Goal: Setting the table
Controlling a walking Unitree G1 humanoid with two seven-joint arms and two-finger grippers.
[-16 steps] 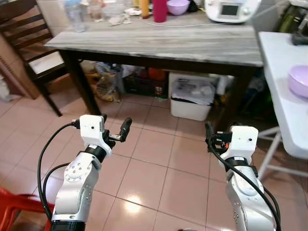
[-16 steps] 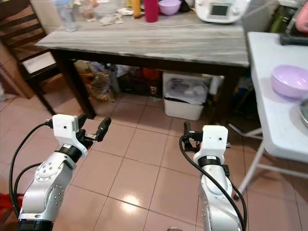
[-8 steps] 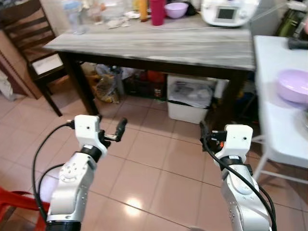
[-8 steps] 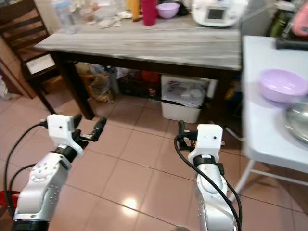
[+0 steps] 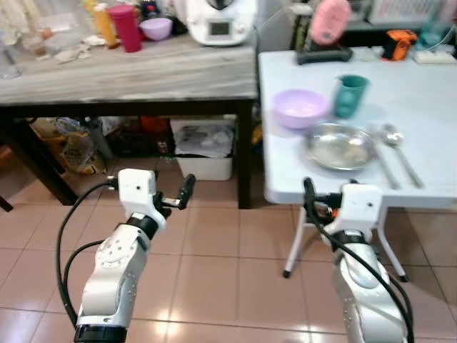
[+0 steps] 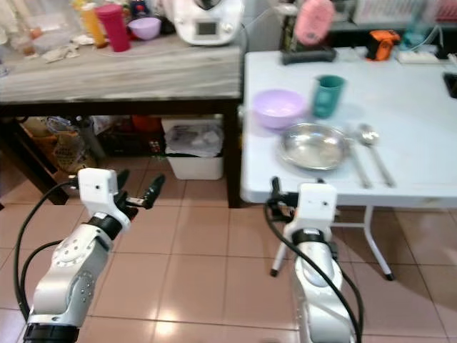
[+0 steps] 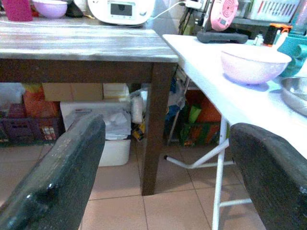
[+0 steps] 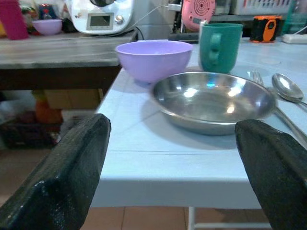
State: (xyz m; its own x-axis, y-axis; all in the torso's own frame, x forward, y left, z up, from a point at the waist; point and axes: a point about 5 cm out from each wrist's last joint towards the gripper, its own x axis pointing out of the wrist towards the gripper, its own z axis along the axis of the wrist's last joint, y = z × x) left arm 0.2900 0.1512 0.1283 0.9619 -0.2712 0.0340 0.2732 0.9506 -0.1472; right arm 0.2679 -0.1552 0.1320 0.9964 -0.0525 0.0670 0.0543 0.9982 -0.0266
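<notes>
A white table (image 5: 428, 107) stands ahead to my right. On it are a purple bowl (image 5: 300, 107), a teal mug (image 5: 348, 94), a steel plate (image 5: 341, 146), and a spoon (image 5: 396, 139) beside a fork (image 5: 382, 161). My right gripper (image 8: 172, 163) is open and empty, held just before the table's near edge above plate level. One of its black fingers (image 5: 308, 189) rises beside the white wrist. My left gripper (image 6: 138, 184) is open and empty too, held over the floor left of the white table and facing the gap under both tables.
A dark-legged marble-top table (image 5: 143, 71) at the left touches the white one. It carries a white appliance (image 5: 214, 18), a red cup (image 5: 128, 36) and a small purple bowl (image 5: 156, 27). A white bin (image 5: 203, 150) and bags sit under it. A pink device (image 5: 330, 20) stands at the back.
The camera has swung to the right, so the white table with its bowl, mug, plate and cutlery now lies in full view. Both grippers keep the same open pose.
</notes>
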